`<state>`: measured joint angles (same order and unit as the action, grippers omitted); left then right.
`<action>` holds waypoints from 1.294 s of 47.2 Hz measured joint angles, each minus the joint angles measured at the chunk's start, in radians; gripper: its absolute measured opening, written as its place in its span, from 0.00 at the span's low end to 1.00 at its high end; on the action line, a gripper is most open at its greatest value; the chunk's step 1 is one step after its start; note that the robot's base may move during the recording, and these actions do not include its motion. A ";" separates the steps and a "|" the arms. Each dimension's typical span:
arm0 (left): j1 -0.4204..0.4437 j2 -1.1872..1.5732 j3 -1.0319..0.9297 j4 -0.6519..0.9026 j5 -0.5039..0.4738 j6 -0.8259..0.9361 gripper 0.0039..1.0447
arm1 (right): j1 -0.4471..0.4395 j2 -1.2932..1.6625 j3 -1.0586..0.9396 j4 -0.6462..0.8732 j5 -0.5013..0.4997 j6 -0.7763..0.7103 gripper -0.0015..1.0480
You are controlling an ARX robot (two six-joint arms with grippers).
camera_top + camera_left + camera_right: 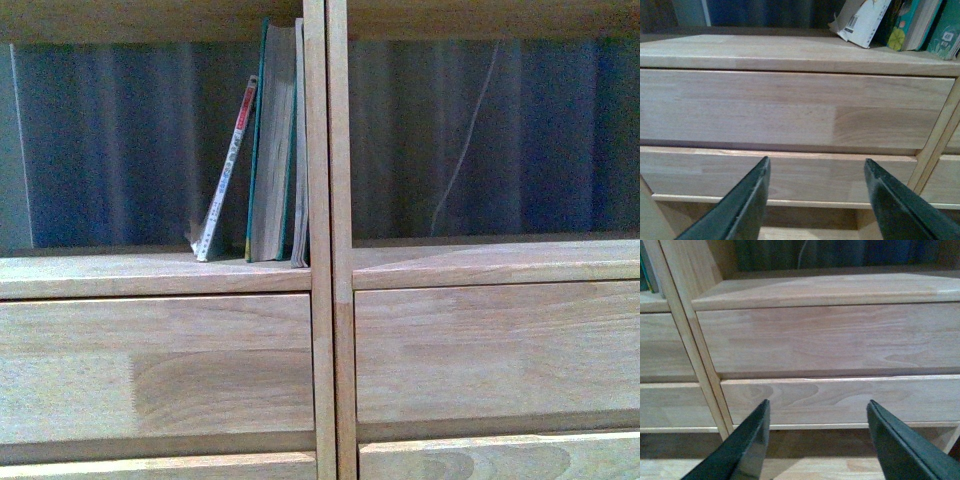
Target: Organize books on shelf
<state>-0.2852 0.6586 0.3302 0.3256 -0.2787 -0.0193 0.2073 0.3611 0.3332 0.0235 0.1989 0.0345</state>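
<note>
Plainly, the shelf (160, 275) holds all three books in its left compartment, crowded into the corner by the middle upright (327, 240), while the right compartment (490, 140) beside it shows only the dark striped curtain (120, 140) behind its open back and a thin pale cord (465, 150) hanging there. The thin paperback (228, 180) with its red-and-white spine leans to the right, its foot on the board and its top resting against the teal book (272, 145); its lower corner is curled and bent. The teal book stands upright just beside it, page edges facing out, and the thin pale book (299, 140) stands pressed between the teal one and the upright. Under the compartments run plain wooden panels (160, 365), two stacked in each column. Neither arm shows in the front view. In the left wrist view, the left gripper (815, 200) hangs low in front of the panels with its two dark fingers (745, 210) spread wide and nothing between them; the feet of the paperback (862, 22) and the teal book (912, 25) show on the board above. In the right wrist view, the right gripper (816, 440) is likewise spread wide and holds nothing, facing the panels (830, 340) of the right column, with the upright (687, 340) off to one side.
</note>
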 joint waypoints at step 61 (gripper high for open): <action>0.280 -0.449 -0.317 -0.118 0.278 0.013 0.02 | -0.206 -0.349 -0.317 -0.029 -0.203 -0.031 0.03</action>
<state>-0.0048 0.2092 0.0132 0.2077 -0.0006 -0.0059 0.0017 0.0120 0.0158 -0.0051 -0.0040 0.0032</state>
